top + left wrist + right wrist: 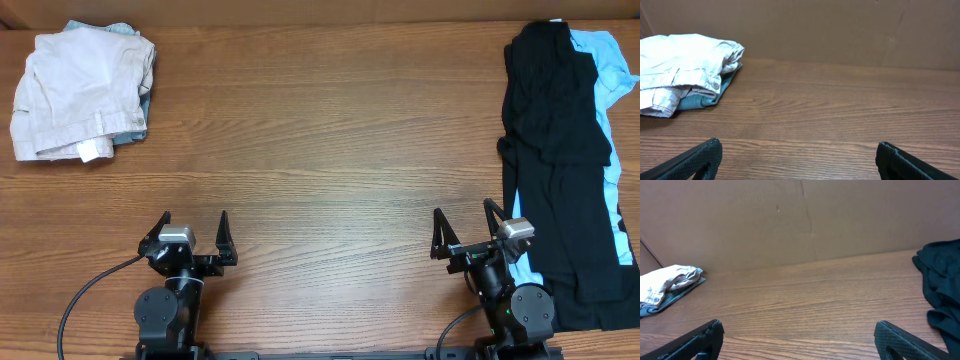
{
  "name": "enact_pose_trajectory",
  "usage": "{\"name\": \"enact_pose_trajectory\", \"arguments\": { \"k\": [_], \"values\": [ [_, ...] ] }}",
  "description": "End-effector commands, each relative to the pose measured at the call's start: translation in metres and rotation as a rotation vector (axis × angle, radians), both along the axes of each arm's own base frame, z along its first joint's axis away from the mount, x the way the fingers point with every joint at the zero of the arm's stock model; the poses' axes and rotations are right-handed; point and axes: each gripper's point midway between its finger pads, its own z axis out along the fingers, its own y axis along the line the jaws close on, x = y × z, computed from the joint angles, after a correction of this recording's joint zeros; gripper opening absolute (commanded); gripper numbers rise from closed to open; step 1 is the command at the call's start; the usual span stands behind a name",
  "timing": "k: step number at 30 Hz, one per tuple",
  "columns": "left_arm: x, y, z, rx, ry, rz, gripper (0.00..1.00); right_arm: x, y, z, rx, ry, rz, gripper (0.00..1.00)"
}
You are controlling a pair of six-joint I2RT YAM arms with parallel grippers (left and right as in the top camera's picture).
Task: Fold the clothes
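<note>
A large black garment point(560, 170) lies spread along the table's right side, over a light blue shirt point(606, 70) that shows at its right edge. The black garment's edge shows at the right of the right wrist view point(942, 287). No white label is visible. My right gripper point(467, 222) is open and empty near the front edge, just left of the black garment; its fingers show in the right wrist view point(799, 332). My left gripper point(193, 228) is open and empty at the front left, with its fingers over bare wood in the left wrist view point(799, 152).
A folded pile of beige clothing on a blue-grey piece point(80, 95) sits at the back left corner; it also shows in the left wrist view point(682, 70) and the right wrist view point(667, 285). A brown cardboard wall point(800, 220) stands behind the wooden table point(330, 150).
</note>
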Motion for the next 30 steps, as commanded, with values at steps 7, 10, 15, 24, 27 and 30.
{"name": "enact_pose_trajectory", "arguments": {
  "k": [7, 10, 15, 24, 27, 30],
  "values": [
    [0.000, 0.002, -0.005, 0.028, 0.009, 0.010, 1.00, 0.000, -0.001, -0.003, 0.003, 0.000, -0.003, 1.00],
    [0.000, 0.002, -0.005, 0.028, 0.009, 0.010, 1.00, 0.000, -0.001, -0.003, 0.003, 0.000, -0.003, 1.00],
    [0.000, 0.002, -0.005, 0.028, 0.009, 0.010, 1.00, 0.000, -0.001, -0.003, 0.003, 0.000, -0.003, 1.00],
    [0.000, 0.005, -0.005, 0.030, 0.009, 0.023, 1.00, 0.002, -0.010, 0.013, 0.002, -0.065, -0.060, 1.00],
    [0.001, 0.008, -0.002, 0.032, 0.000, 0.045, 1.00, 0.003, -0.015, 0.015, 0.004, -0.072, -0.088, 1.00],
    [0.001, 0.008, 0.002, -0.002, -0.020, 0.050, 1.00, 0.000, -0.004, 0.021, 0.010, -0.095, -0.022, 1.00]
  ]
}}
